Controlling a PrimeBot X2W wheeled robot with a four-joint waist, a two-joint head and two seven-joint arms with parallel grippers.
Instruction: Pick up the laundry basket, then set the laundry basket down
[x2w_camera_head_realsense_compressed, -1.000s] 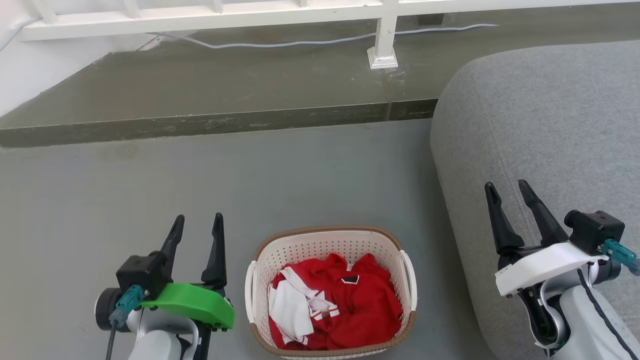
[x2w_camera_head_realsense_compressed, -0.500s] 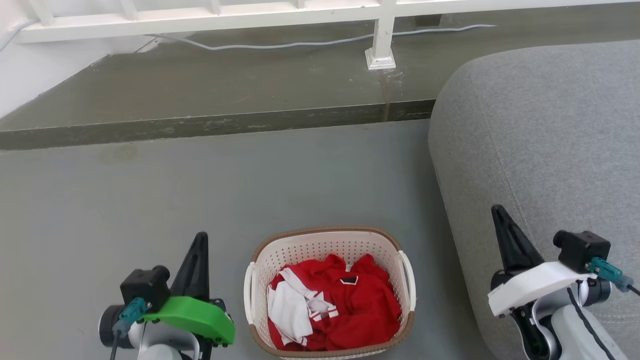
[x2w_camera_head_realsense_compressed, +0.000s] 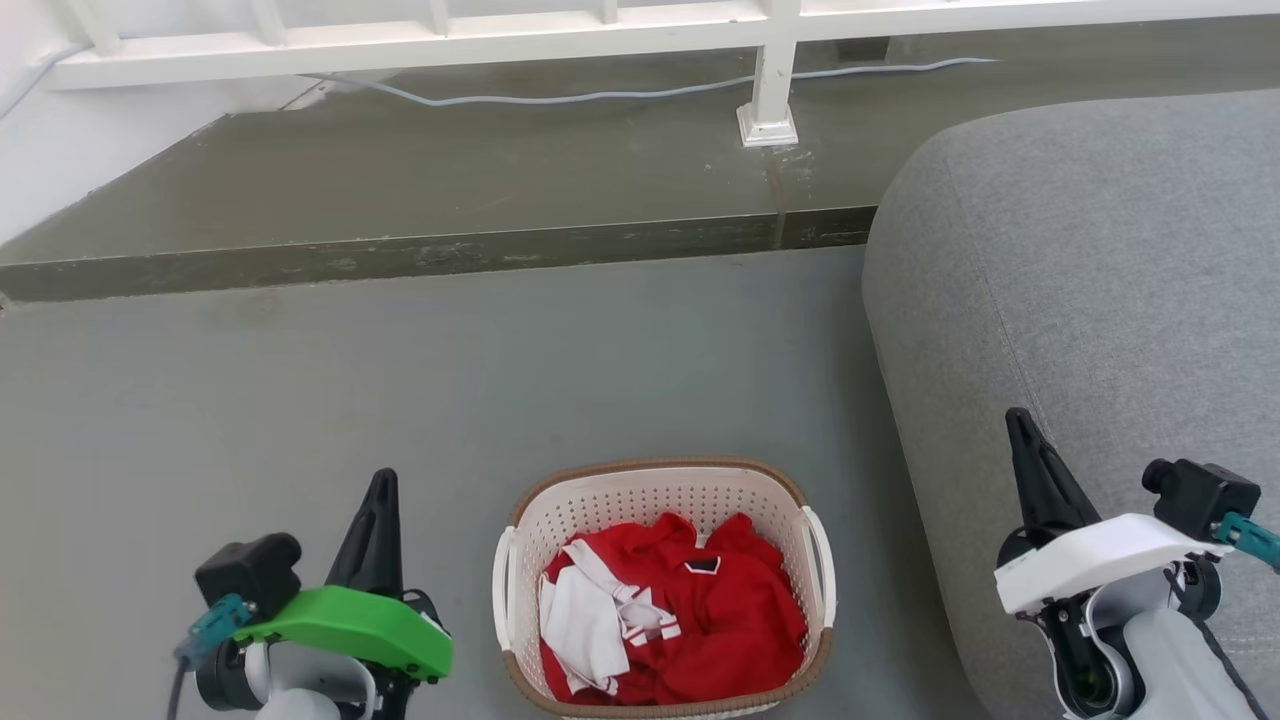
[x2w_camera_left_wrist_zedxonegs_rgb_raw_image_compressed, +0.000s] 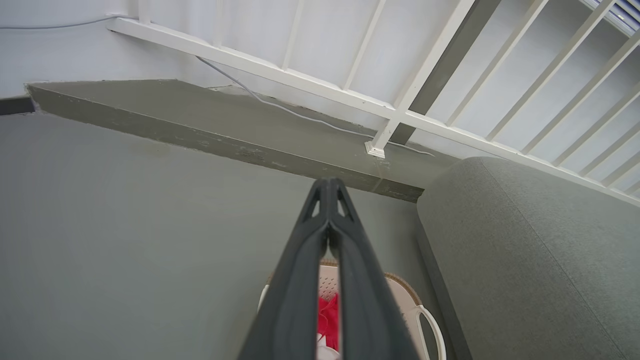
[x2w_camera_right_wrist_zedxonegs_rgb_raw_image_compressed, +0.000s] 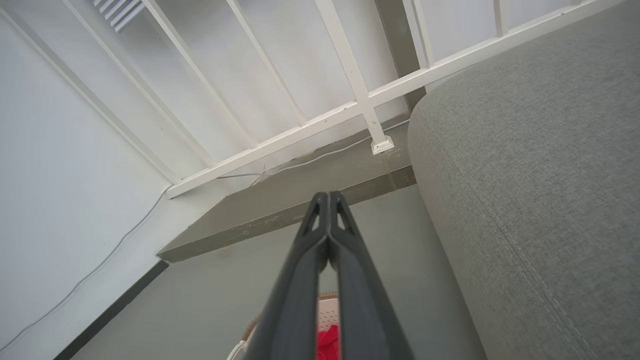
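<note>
The laundry basket (x2w_camera_head_realsense_compressed: 660, 490) is cream-white and perforated, with a brown rim and white side handles. It stands on the grey floor at the bottom middle of the head view, holding red and white clothes (x2w_camera_head_realsense_compressed: 670, 620). My left gripper (x2w_camera_head_realsense_compressed: 381, 480) is shut and empty, a short way left of the basket. My right gripper (x2w_camera_head_realsense_compressed: 1018, 418) is shut and empty too, off to the basket's right in front of the sofa. In the left wrist view the basket (x2w_camera_left_wrist_zedxonegs_rgb_raw_image_compressed: 400, 290) peeks out behind the closed fingers (x2w_camera_left_wrist_zedxonegs_rgb_raw_image_compressed: 300, 280). The right wrist view shows the basket's rim (x2w_camera_right_wrist_zedxonegs_rgb_raw_image_compressed: 247, 332) below the closed fingers (x2w_camera_right_wrist_zedxonegs_rgb_raw_image_compressed: 360, 290).
A grey sofa (x2w_camera_head_realsense_compressed: 1090, 300) fills the right side, close to the basket. A raised concrete step (x2w_camera_head_realsense_compressed: 420, 190) runs across behind, with a white railing (x2w_camera_head_realsense_compressed: 500, 35), its post (x2w_camera_head_realsense_compressed: 768, 95) and a grey cable (x2w_camera_head_realsense_compressed: 560, 97) on it. Open grey floor (x2w_camera_head_realsense_compressed: 250, 390) lies left and ahead.
Both grippers went from open to shut and dropped lower in the head view. The camera shifted slightly; the basket has stayed on the floor.
</note>
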